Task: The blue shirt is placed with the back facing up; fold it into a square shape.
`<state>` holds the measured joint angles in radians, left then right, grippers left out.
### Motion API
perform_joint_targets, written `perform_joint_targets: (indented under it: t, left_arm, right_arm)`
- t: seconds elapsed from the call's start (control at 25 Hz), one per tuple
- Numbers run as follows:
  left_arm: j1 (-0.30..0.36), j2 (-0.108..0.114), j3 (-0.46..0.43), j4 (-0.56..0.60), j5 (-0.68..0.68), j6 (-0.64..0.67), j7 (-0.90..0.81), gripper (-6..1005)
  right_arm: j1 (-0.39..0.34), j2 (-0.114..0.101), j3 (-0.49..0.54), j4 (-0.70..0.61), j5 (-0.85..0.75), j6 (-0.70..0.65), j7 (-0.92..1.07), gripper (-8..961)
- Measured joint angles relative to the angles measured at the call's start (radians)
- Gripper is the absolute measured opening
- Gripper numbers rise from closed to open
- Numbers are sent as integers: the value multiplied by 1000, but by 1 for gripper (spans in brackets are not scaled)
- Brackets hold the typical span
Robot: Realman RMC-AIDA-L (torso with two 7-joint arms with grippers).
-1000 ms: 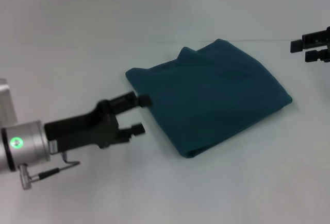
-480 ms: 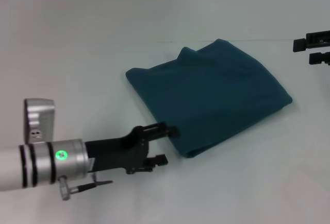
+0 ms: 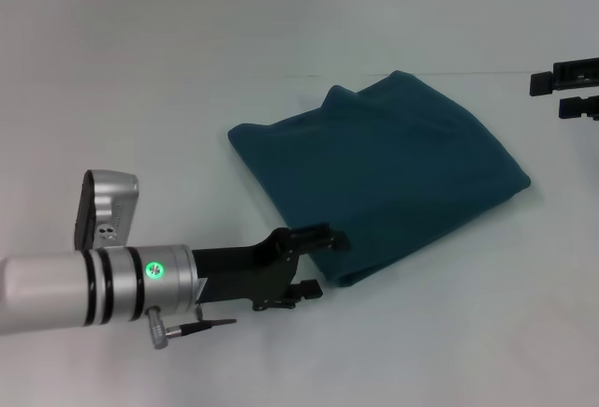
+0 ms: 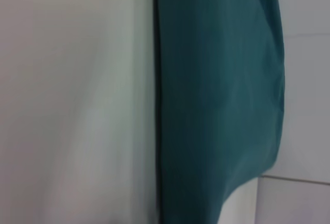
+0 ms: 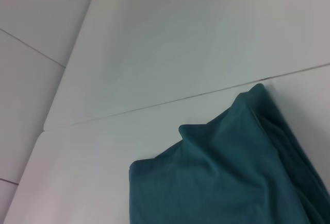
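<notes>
Since a second ago I see my left gripper [image 3: 320, 263] has travelled from the blue shirt's [image 3: 388, 178] left edge along to its near corner. Its fingers stand apart, the upper fingertip over the shirt's near-left hem, nothing clamped. The shirt lies folded into a rough square on the white tabletop [image 3: 187, 70], unchanged. My right gripper [image 3: 566, 94] hangs beyond the shirt's far right corner, fingers apart and empty.

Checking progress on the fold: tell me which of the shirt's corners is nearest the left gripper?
The near corner of the blue shirt, right beside the open left gripper. The other corners lie farther off.
</notes>
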<state>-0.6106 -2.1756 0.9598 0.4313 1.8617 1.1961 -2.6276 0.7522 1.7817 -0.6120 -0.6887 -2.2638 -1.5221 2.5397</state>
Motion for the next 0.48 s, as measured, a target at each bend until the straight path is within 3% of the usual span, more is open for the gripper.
perform_joint_targets:
  t: [0.48]
  left_arm:
    - [-92, 0, 6, -110, -11, -94, 31, 852]
  right_arm:
    - [-3, 1, 17, 0, 1, 7, -3, 825]
